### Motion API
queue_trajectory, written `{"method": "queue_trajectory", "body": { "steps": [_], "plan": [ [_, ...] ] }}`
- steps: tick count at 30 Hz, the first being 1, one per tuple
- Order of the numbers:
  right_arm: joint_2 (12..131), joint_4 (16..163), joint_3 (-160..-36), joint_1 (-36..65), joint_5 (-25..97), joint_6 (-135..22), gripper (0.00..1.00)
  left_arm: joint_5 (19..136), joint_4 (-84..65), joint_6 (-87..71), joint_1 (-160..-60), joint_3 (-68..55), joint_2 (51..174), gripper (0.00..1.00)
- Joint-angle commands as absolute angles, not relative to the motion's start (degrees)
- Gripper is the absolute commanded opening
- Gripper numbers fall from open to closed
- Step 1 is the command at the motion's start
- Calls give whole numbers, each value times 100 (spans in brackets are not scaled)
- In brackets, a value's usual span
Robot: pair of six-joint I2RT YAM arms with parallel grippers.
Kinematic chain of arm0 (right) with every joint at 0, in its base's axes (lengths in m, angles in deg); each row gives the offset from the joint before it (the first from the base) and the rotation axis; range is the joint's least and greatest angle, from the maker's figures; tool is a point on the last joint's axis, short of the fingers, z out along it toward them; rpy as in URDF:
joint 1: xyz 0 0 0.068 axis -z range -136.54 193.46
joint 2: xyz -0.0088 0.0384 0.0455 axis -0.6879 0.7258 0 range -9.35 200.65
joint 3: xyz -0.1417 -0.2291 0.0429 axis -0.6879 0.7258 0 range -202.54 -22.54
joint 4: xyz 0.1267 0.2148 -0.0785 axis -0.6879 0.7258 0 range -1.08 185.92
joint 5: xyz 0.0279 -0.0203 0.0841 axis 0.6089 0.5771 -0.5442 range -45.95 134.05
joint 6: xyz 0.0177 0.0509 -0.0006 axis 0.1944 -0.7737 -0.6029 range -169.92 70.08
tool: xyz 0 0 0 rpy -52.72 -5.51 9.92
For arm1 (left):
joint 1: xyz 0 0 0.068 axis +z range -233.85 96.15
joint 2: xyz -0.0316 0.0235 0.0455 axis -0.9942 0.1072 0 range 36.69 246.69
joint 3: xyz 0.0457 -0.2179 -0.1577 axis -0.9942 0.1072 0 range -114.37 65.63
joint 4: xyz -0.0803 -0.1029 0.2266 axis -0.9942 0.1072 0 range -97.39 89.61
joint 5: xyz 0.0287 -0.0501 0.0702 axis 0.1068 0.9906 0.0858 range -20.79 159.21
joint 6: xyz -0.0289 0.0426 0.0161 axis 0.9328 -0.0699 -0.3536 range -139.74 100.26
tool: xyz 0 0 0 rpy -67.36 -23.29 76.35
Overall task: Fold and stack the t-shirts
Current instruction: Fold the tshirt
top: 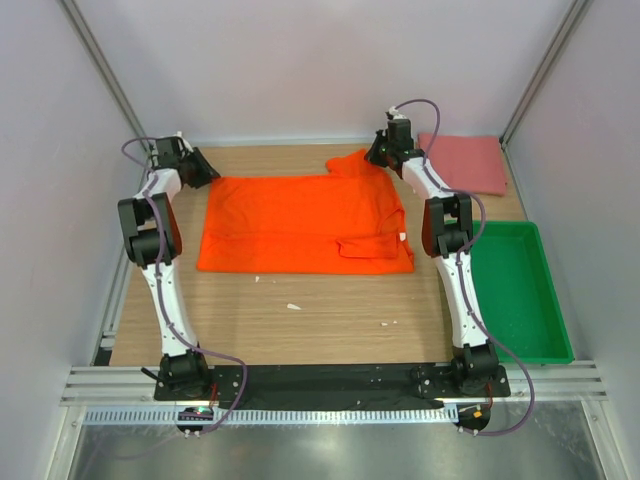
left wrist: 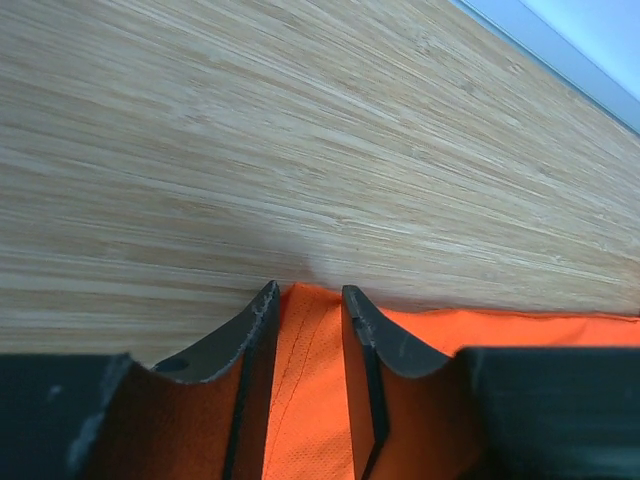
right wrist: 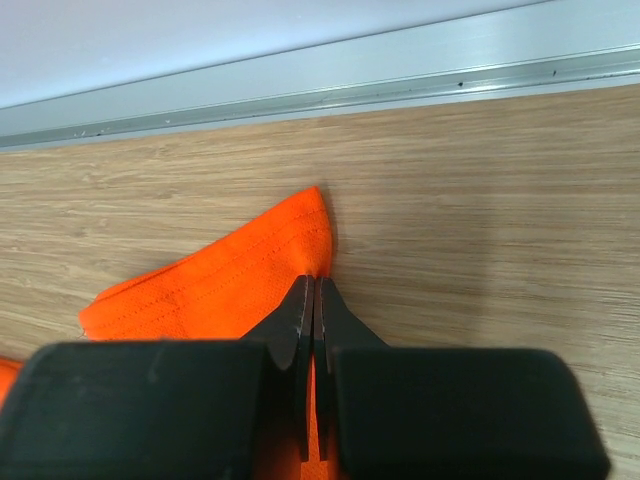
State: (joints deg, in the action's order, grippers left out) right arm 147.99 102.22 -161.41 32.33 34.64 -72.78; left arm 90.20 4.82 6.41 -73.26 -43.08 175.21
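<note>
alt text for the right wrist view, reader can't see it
The right hand is pinched shut on a corner of the orange t-shirt, which lies on a wooden table. A metal rail runs along the table's far edge, below a pale wall.

We find open table [top: 300,335] at six o'clock of the orange shirt [top: 300,225]; the green tray [top: 515,290] blocks four o'clock, the pink shirt [top: 465,163] two o'clock.
</note>
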Motion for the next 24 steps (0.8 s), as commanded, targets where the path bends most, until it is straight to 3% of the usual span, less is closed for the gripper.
{"method": "queue_trajectory", "body": {
  "steps": [1, 7, 9, 10, 24],
  "plan": [
    [14499, 10527, -16009, 3230, 3395, -7330, 1, 9030, 852, 469, -7357, -4529, 17749, 32],
    [14455, 10527, -15939, 3230, 3342, -7357, 1, 9092, 1106, 451, -7365, -4968, 18047, 17],
    [14428, 10509, -15939, 3221, 3351, -7374, 1, 9109, 1185, 451, -7357, -5074, 18135, 2],
    [14419, 10518, -15939, 3239, 3359, -7400, 1, 9118, 1220, 451, -7365, -5161, 18153, 0],
    [13436, 10739, -15493, 3538, 3281, -7734, 1, 8688, 518, 671, -7365, -4407, 17239, 0]
  ]
}}
